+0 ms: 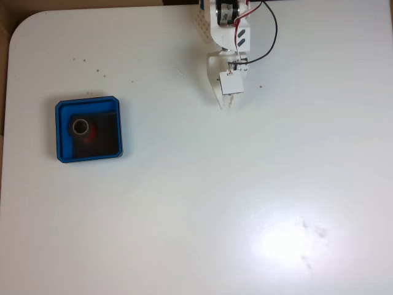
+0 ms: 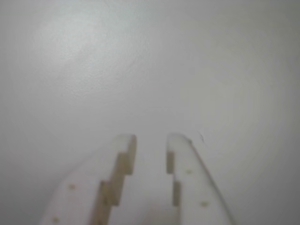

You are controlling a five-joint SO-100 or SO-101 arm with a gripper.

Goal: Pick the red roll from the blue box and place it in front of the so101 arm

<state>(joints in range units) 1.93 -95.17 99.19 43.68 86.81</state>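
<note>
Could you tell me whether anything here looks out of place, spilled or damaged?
Nothing serious: the red roll sits inside the blue box, and the claw is empty with its fingers shut. A few small dark specks dot the table above the box in the fixed view.

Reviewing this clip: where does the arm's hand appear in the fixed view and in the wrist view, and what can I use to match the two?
Fixed view: the hand sits at top centre, pointing down the picture, far right of the blue box.
Wrist view: the hand rises from the bottom edge, its two fingers shut with nothing between them.
Shared landmark: the bare white table beneath the hand.
</note>
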